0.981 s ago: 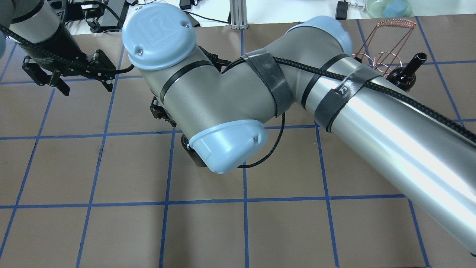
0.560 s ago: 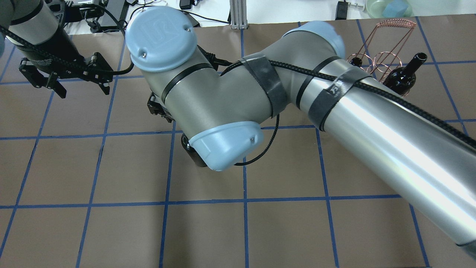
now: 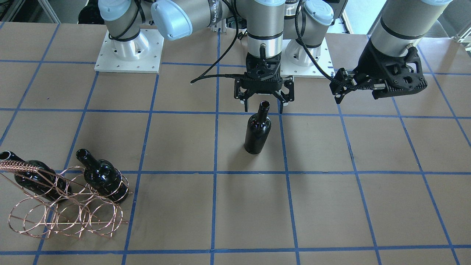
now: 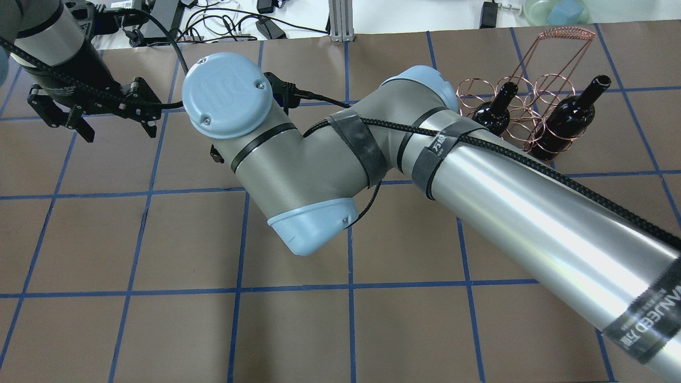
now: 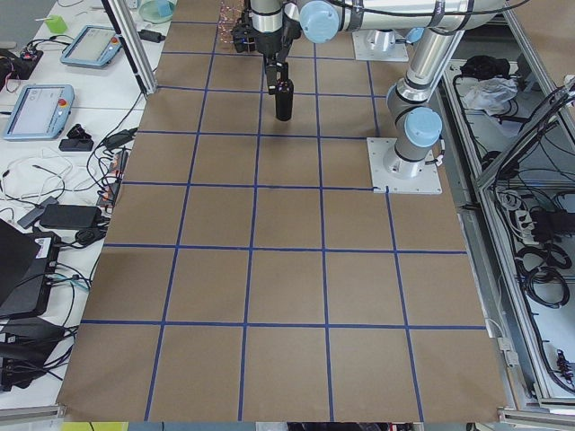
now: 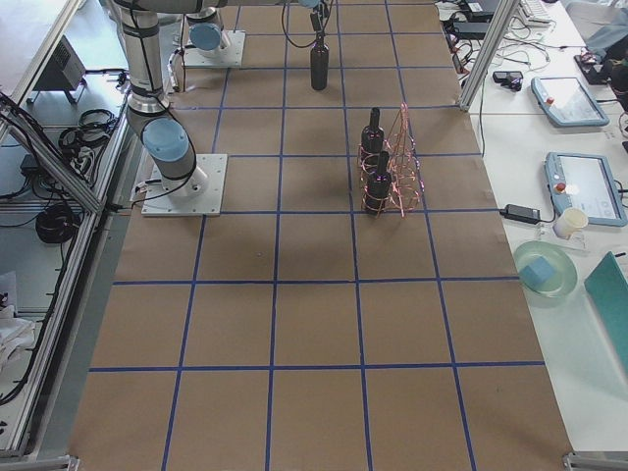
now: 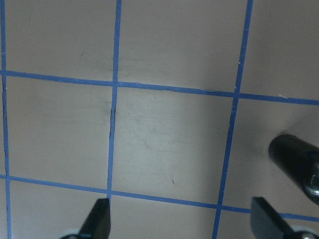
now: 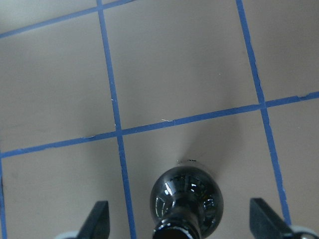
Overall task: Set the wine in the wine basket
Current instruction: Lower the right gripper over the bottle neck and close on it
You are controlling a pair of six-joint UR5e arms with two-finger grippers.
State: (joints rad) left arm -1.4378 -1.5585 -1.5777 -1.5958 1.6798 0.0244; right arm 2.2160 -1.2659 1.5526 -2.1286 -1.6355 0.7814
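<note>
A glossy black wine bottle [image 3: 257, 129] stands upright alone on the brown table, and is hidden under my right arm in the overhead view. My right gripper [image 3: 264, 106] is open right above it, its fingers on either side of the bottle's mouth without touching. The right wrist view shows the bottle [image 8: 187, 199] between the open fingers [image 8: 99, 219]. The copper wire wine basket [image 3: 66, 209] stands apart, also visible in the overhead view [image 4: 532, 101], holding two look-alike bottles [image 4: 492, 113] [image 4: 572, 116]. My left gripper [image 4: 117, 127] is open and empty, off to the side.
The table is brown paper with a blue tape grid [image 3: 215, 173]. My right arm's long link [image 4: 532, 213] crosses the overhead view. The lone bottle shows at the left wrist view's right edge [image 7: 299, 164]. Cables and devices [image 4: 223, 24] lie beyond the table's far edge.
My right arm has swung its elbow and wrist, uncovering the basket and its two bottles in the overhead view. My left gripper has barely moved and stays open.
</note>
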